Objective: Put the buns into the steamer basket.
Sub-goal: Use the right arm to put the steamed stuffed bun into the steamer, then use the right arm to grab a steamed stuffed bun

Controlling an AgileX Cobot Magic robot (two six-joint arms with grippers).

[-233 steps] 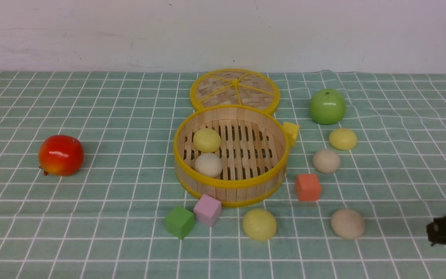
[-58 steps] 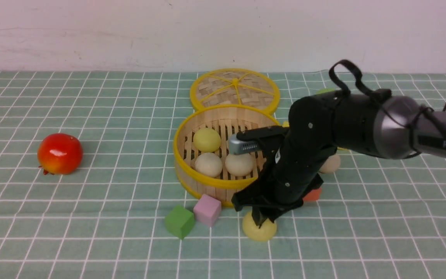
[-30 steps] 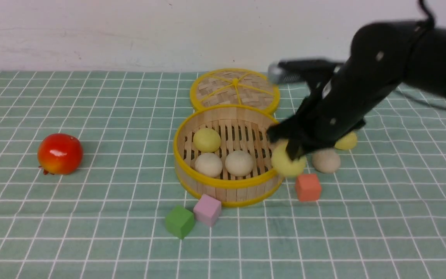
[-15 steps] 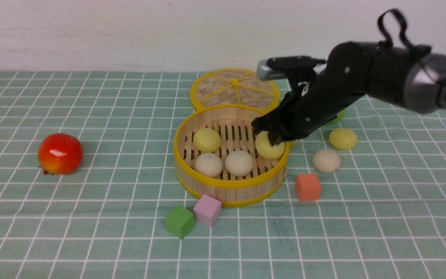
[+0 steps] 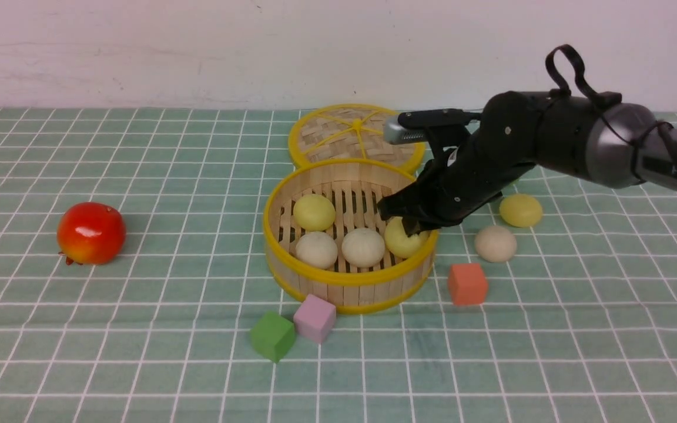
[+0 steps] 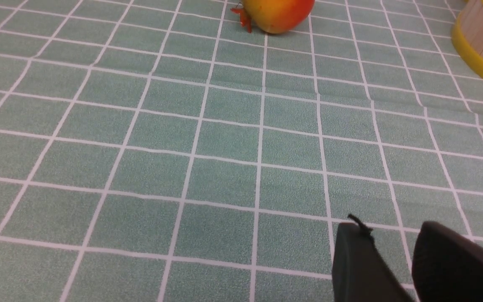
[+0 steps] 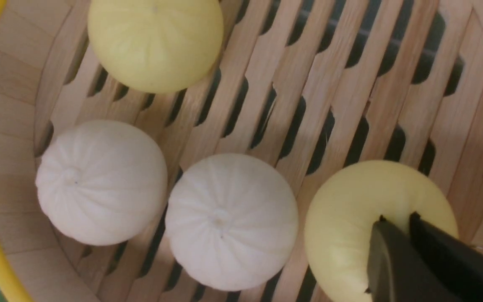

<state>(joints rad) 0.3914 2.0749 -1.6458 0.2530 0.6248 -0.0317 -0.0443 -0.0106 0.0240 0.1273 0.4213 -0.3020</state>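
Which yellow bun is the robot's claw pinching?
The yellow bun on the right inside the basket. The right gripper pinches its top. The other yellow buns, one inside, one on the cloth, are untouched.

A pale, off-white wall (image 5: 197,53) closes the scene at 12 o'clock, faintly scuffed and smudged toward 10 and 11 o'clock. Below it, a sage-green tablecloth (image 5: 109,364) ruled with a white grid runs out to every edge of the front view. It lies mostly flat, but ripples into low wrinkles toward 2 o'clock. The light is soft and even, with only short, faint shadows on the cloth.
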